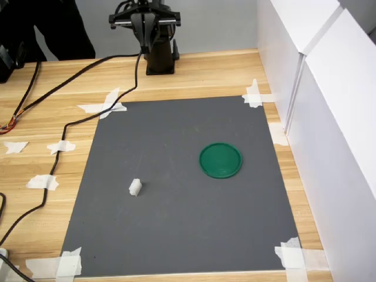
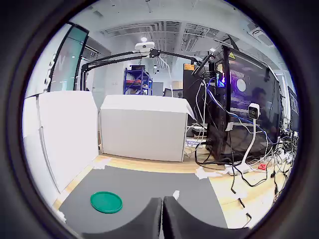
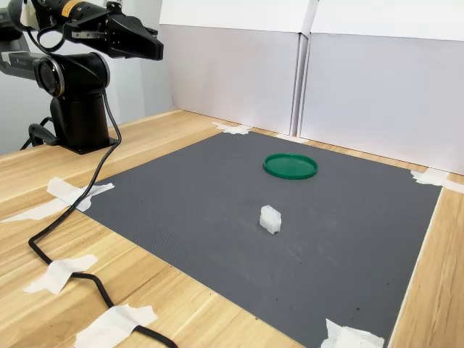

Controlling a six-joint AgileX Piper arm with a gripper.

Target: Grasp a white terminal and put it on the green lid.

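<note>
The white terminal point(image 1: 135, 187) point(image 3: 270, 219) is a tiny blocky piece lying alone on the grey mat point(image 1: 176, 235). In the first exterior view, the green lid point(image 1: 220, 160) point(image 3: 290, 165) lies flat on the mat to the terminal's right and slightly farther back. My gripper point(image 3: 158, 49) is held high above the arm's base point(image 1: 160, 59), off the mat's far edge and well away from both. Its fingers meet with nothing between them in the wrist view point(image 2: 162, 200). That view shows the lid point(image 2: 106, 202) and the terminal point(image 2: 176, 194) far below.
White boards point(image 1: 329, 117) wall off the table along the first exterior view's right. A black cable point(image 1: 70, 123) runs from the arm across the wooden table past the mat's left edge. White tape scraps point(image 1: 104, 106) hold the mat's corners and dot the wood.
</note>
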